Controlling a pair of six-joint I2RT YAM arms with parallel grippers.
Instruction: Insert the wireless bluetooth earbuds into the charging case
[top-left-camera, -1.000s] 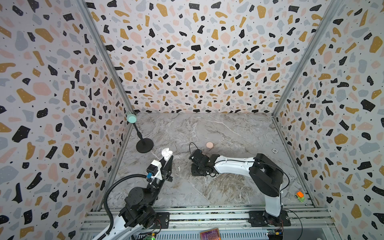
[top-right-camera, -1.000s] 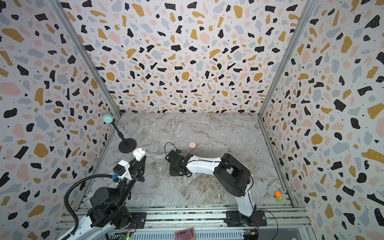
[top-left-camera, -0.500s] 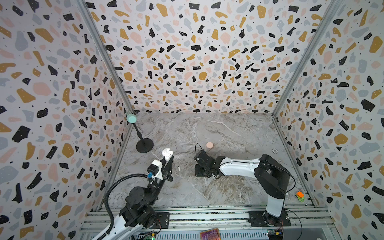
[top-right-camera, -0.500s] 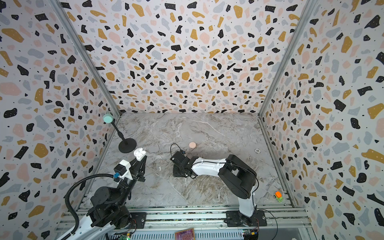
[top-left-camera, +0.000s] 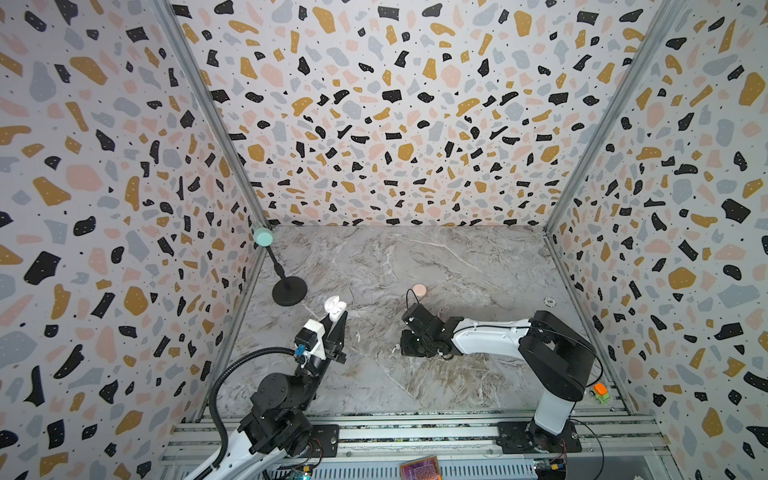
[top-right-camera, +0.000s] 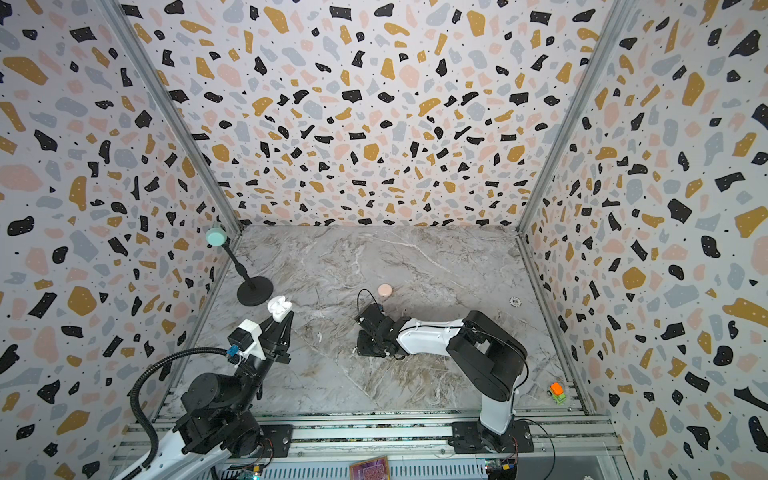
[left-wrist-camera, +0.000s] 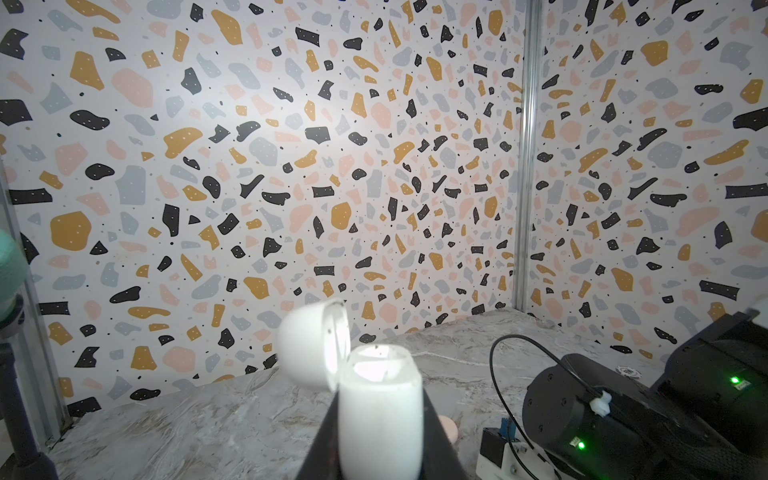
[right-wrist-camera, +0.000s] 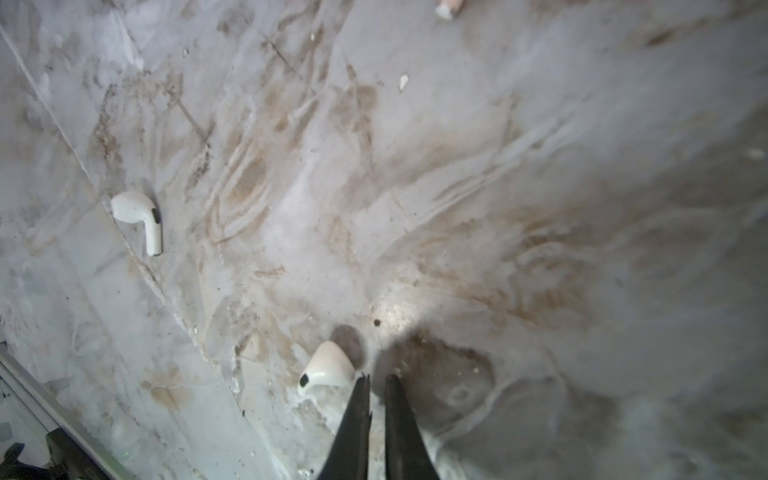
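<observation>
Left fingers (top-left-camera: 338, 326) clamped on open white charging case (top-left-camera: 335, 306), right fingers (right-wrist-camera: 368, 390) closed on nothing, white earbud (right-wrist-camera: 326, 368) just beside at nine o'clock, second earbud (right-wrist-camera: 139, 216) farther out

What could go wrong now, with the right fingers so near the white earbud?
The right fingers are shut beside the nearest white earbud, not around it: they may push it away or lift nothing. The open white case sits only at the tips of the left fingers, so a pressing insertion could tilt it.
</observation>
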